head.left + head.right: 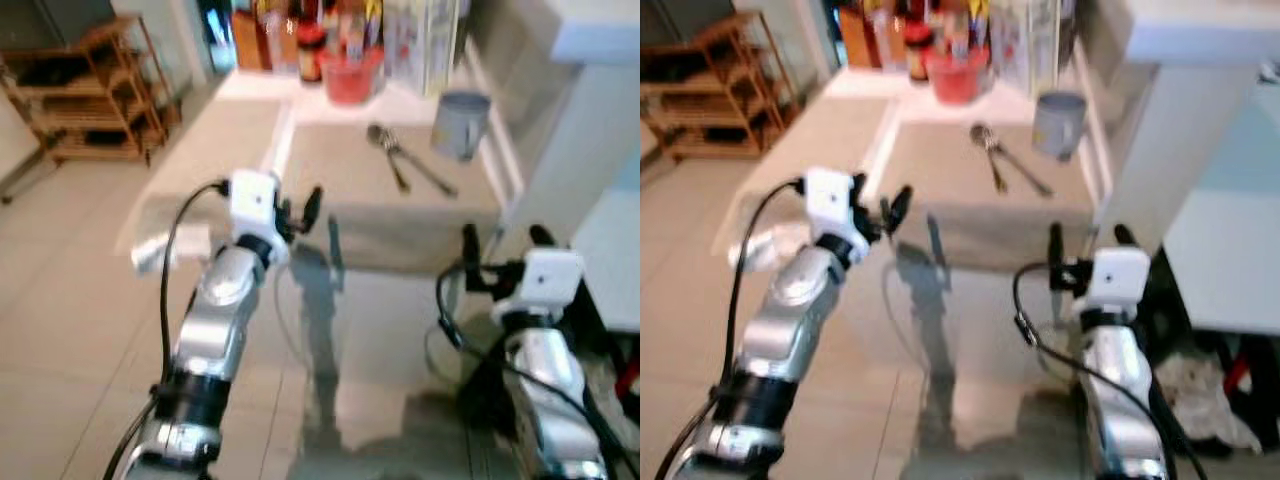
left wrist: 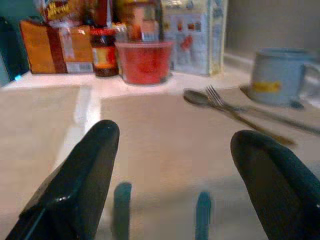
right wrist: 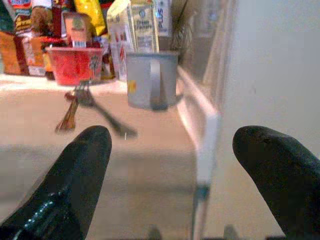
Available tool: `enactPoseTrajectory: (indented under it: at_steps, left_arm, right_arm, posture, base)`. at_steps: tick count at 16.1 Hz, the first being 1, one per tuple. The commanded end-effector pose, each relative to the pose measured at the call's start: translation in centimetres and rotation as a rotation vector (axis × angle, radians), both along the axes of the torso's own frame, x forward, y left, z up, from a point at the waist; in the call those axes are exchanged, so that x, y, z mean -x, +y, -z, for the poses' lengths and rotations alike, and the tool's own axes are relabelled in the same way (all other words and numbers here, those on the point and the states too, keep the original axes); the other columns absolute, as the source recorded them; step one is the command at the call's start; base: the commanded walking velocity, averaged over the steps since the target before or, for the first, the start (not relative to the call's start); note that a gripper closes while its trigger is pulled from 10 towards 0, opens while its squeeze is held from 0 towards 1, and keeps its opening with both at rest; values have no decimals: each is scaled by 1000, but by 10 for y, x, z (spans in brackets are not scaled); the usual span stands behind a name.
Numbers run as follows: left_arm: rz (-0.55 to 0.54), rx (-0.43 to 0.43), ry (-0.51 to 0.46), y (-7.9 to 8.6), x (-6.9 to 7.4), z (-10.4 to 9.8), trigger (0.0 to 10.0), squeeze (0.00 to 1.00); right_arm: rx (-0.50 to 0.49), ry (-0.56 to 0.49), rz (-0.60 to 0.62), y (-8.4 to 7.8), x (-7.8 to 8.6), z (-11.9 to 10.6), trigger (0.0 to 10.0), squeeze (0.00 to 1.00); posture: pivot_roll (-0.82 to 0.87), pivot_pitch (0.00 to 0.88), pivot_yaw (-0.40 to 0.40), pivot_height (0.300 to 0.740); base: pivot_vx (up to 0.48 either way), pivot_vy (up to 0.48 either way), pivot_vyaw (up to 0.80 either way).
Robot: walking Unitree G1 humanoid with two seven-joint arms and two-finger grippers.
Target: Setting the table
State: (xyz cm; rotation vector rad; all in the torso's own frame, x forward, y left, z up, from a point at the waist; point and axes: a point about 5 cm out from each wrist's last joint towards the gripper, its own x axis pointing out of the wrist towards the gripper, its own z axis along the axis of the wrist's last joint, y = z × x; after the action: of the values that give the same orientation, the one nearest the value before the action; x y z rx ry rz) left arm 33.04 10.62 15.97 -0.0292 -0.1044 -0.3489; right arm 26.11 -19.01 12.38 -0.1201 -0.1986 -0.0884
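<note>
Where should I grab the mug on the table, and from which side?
Take the mug across its body with the right gripper, coming from the near side. It stands upright with its handle facing you, clear of the fork and spoon beside it.

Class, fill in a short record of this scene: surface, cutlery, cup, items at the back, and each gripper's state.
Surface: beige table
Cutlery: metal spoon and metal fork, lying crossed over each other on the table
Cup: grey-blue mug, upright, beside the cutlery
Back: red plastic bowl, dark jar, cartons
Left gripper: open, empty, near the table edge
Right gripper: open, empty
</note>
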Motion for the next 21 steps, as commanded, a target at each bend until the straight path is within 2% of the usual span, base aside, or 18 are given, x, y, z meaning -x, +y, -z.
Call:
enactPoseTrajectory:
  at_steps: [1,8,12,17,21]
  left_arm:
    - [-45,-6,-13,13,-1,-3,10000,0]
    - [-30,-34,-10,11,0,-3,10000,0]
    - [-34,-19,6,12,0,-2,10000,0]
    - [-26,-39,9,16,5,-3,10000,0]
    - [-44,-59,9,23,9,-5,10000,0]
  right_arm:
    - [-8,-9,-28,7,-2,-4,10000,0]
    - [-6,8,-72,15,-2,-3,10000,0]
    - [-10,8,-76,14,-11,-11,10000,0]
    - [-50,18,-38,4,-40,-29,10000,0]
    - [-79,51,-21,2,-73,-39,10000,0]
  posture:
    - [-62,25,47,740]
    - [-58,2,47,740]
    - [-52,0,45,740]
    - [-2,7,44,740]
    - [48,18,34,740]
  base:
    - [480,0,0]
    - [0,0,0]
    - [0,0,0]
    - [0,0,0]
    - [0,0,0]
